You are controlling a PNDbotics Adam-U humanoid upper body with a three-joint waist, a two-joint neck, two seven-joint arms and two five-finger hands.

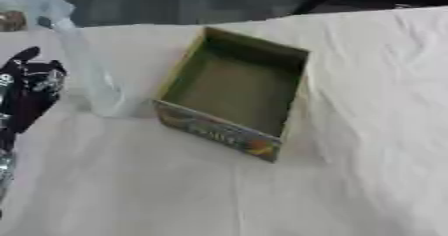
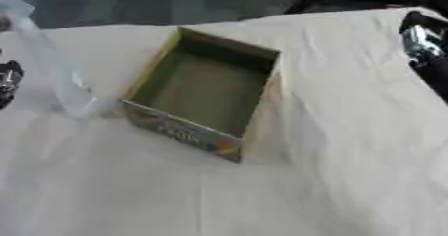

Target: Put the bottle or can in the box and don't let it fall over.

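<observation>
Clear plastic is what the bottle [image 1: 83, 60] seems to be made of, and in the left eye view it stands tall and narrow on the white cloth [image 1: 175, 190], just beside the left wall of the open cardboard box [image 1: 293, 102], leaning a little in the picture, though that may only be the camera's tilt. It looks empty, so I judge it light, thin-walled and easy to dent, smooth enough to slip, and top-heavy for so small a foot; the best hold would be around the middle of the body, low enough to keep it upright as it goes in. To the bottle's left the left hand [image 1: 31, 87] hangs near it but apart from it, fingers raised and fairly straight, with nothing in its hold. The box is empty, its floor greenish, its near wall printed in bright colours. The cloth is creased, which could tip a narrow base. In the right eye view the bottle [image 2: 52, 75] again stands beside the box [image 2: 254, 102], and only a sliver of the left hand [image 2: 9, 82] shows at the edge. The right hand [image 2: 424, 45] shows at the right edge, well apart from both bottle and box; whether its fingers are curled I cannot tell. Nothing lies between bottle and box except the box's own left wall, which the bottle must be lifted over.
</observation>
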